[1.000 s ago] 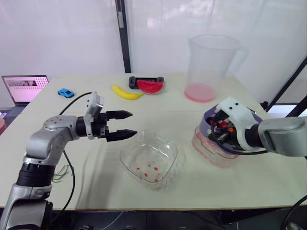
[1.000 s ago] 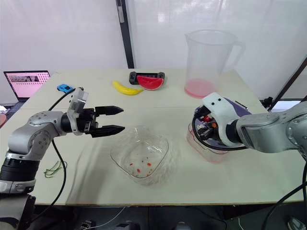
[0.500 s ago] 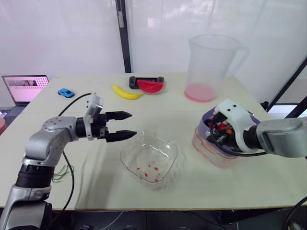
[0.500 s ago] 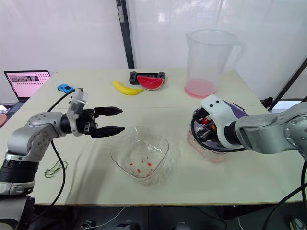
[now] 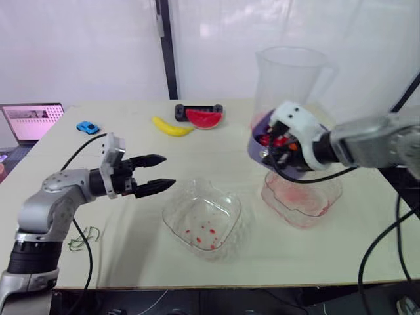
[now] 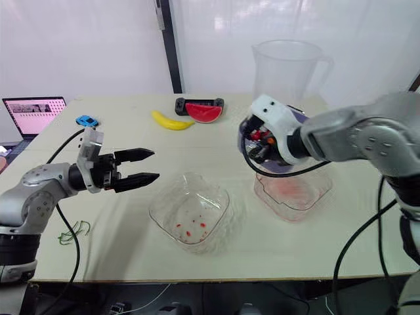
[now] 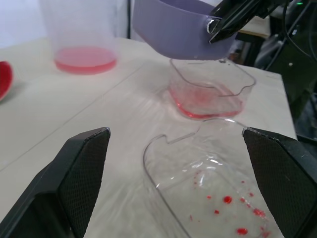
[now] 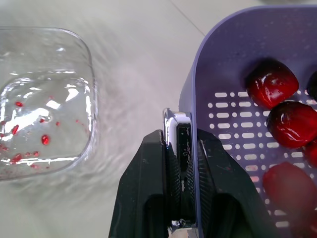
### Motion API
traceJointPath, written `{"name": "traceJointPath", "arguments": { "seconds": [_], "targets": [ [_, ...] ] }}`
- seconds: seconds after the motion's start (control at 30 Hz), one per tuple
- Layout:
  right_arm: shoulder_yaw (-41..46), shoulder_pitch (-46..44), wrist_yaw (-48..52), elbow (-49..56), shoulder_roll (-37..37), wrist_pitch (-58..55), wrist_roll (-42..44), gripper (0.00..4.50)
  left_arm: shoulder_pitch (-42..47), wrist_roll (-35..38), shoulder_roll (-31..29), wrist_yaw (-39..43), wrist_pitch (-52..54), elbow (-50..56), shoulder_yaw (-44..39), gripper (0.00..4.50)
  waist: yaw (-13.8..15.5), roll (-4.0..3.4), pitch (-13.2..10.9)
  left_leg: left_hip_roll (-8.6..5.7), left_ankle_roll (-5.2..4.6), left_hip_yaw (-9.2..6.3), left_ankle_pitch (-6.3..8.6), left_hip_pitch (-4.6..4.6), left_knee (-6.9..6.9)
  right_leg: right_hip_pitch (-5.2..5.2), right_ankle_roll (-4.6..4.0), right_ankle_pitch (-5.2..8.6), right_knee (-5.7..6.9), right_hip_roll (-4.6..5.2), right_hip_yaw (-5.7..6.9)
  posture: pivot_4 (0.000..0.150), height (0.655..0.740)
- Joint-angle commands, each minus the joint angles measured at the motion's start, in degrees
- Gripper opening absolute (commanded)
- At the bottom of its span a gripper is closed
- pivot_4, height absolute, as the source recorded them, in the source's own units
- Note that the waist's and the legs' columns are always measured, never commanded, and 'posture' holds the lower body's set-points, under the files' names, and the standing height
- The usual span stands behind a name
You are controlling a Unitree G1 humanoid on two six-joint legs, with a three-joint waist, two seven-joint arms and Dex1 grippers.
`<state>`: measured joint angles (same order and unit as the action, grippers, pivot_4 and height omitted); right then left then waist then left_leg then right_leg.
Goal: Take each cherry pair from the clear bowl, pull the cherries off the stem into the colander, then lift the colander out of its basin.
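Head view: right claw (image 5: 274,151) pinched shut on the purple colander's (image 5: 256,147) rim, holding it in the air above the basin (image 5: 303,200). Left claw (image 5: 163,172) spread open and empty, with the clear bowl (image 5: 203,220) just ahead and lower.
Left wrist: bowl near fingertips, colander beyond.
Right wrist: fingers clamp the colander wall, cherries (image 8: 271,82) just inside.
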<state>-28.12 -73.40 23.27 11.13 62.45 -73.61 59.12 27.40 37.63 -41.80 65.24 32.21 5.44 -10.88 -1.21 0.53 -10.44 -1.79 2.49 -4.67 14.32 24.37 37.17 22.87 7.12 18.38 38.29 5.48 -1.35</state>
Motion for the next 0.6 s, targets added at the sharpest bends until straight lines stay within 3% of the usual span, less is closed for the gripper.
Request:
{"name": "traceJointPath", "arguments": {
  "seconds": [0.03,0.13,0.27,0.6],
  "targets": [
    [-11.7,-6.3,18.1,-11.5,-6.3,16.8,-21.8,0.22,-3.8,2.1,-1.5,-2.3,0.6,5.4,-4.6,4.50,-0.5,0.00,0.0,-0.11,0.00,0.02,0.00,0.00,0.04,0.00,0.00,0.00,0.01,0.00,-0.01,0.150,0.7400],
    [-16.3,-8.1,27.9,-21.9,-13.0,26.5,-32.2,0.22,-7.4,3.2,-2.5,-4.1,1.4,8.6,-7.3,4.50,-1.2,0.01,0.0,-0.23,0.01,-0.02,-0.01,0.00,0.04,0.07,0.01,0.00,0.15,0.04,-0.03,0.150,0.7400],
    [-16.3,-7.5,36.4,-31.8,-20.2,34.0,-39.7,0.22,-11.2,4.9,-3.2,-6.4,2.5,12.1,-10.1,4.50,-1.4,0.01,0.0,-0.25,0.14,-0.04,-0.08,0.07,-0.05,0.34,0.01,0.00,0.40,0.10,-0.05,0.150,0.7400],
    [-12.4,-2.6,46.9,-44.6,-30.5,41.9,-49.3,0.22,-16.4,7.8,-4.8,-10.2,4.3,16.9,-13.9,4.50,-1.2,0.01,0.0,-0.28,0.44,-0.14,-0.25,0.06,-0.01,0.43,0.00,0.00,0.73,0.11,-0.03,0.150,0.7400]
  ]
}}
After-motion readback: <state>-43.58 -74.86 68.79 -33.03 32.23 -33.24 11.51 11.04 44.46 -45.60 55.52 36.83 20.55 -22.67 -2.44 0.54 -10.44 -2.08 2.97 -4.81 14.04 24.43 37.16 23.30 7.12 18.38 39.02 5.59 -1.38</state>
